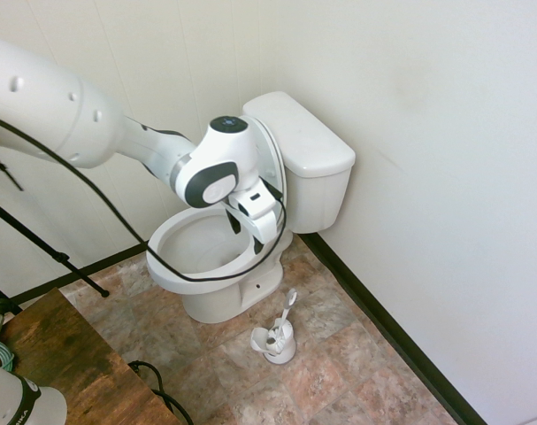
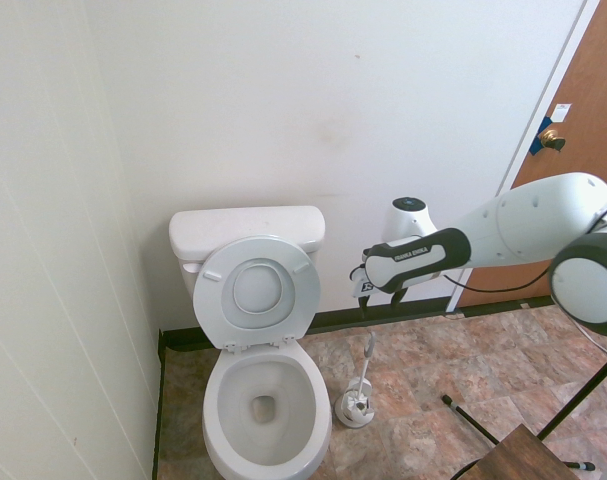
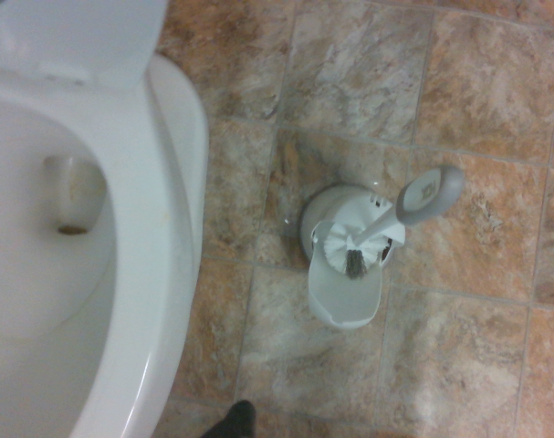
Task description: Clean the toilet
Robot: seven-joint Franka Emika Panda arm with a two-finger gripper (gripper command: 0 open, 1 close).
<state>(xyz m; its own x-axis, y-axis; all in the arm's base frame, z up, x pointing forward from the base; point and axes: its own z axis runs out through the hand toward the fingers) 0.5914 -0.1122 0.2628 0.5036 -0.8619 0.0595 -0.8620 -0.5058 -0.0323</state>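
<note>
In the first exterior view we see the toilet (image 1: pixel 213 305) at the centre of the frame, its tank (image 1: pixel 303 142) a little above and to the right. The arm (image 1: pixel 144 146) comes in from the upper left, and its gripper (image 1: pixel 246 235) hangs over the right side of the bowl as we look at it. We see the fingers open, spread apart, with nothing between them.

In the second exterior view we find the toilet at the lower left of the frame, with the seat and lid (image 2: pixel 223 312) raised against the tank. Here the arm reaches in from the right, and the gripper is right of the toilet, above the brush (image 2: pixel 368 350) and apart from it.

The brush stands tilted in its white holder (image 2: pixel 354 412), which sits on the floor (image 2: pixel 433 385) just beside the toilet. In the wrist view we look down on the holder near the middle of the frame, the brush's grey and white handle slanting out of it and some dark bristles showing; part of the bowl fills the left side.

We also see a wooden table (image 1: pixel 78 363) at the lower left of the first exterior view, and a brown door (image 2: pixel 558 185) at the upper right of the second.
</note>
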